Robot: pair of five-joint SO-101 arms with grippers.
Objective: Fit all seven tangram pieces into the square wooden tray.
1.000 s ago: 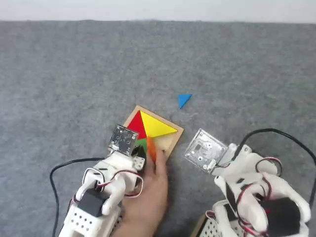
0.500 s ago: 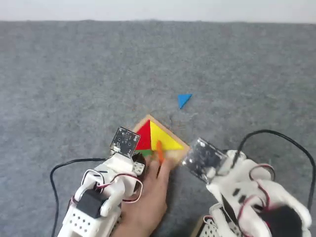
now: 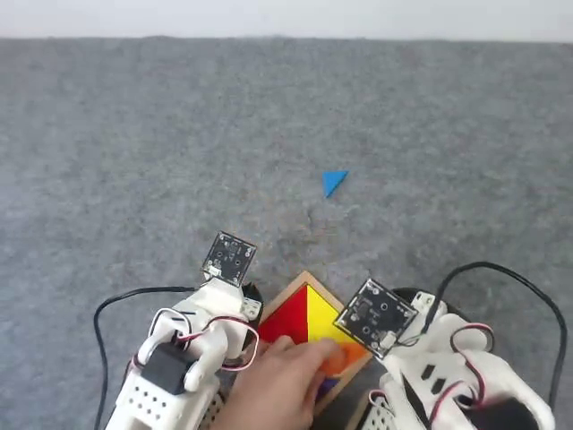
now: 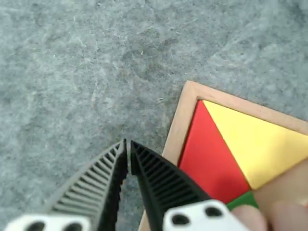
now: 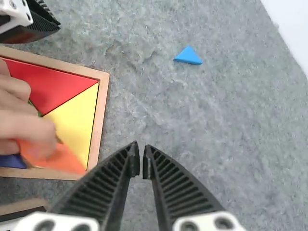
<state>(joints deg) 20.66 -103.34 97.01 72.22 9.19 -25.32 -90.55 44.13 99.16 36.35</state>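
Grey fuzzy mat [image 3: 134, 134] covers the table, with a white wall along the far edge. The tray [image 3: 309, 279] sits at the near edge of the mat, in the middle, between the two arms. It is turned so one corner points to the far edge. A red triangle [image 3: 288, 318] and a yellow triangle [image 3: 320, 313] lie flat in the tray, side by side and touching. A bit of green piece [image 4: 243, 199] shows next to the red one. A person's hand [image 3: 282, 381] rests on the near part of the tray, with fingers on an orange piece [image 5: 57, 156].

One small blue triangle [image 3: 333, 182] lies alone near the middle of the mat, well apart from the tray.

The left gripper [image 4: 128, 143] is above the mat, just beside the tray's left rim. Its jaws are almost closed and hold nothing. The right gripper [image 5: 141, 147] is above the mat, just beside the tray's right rim. Its jaws are almost closed too, and they hold nothing.
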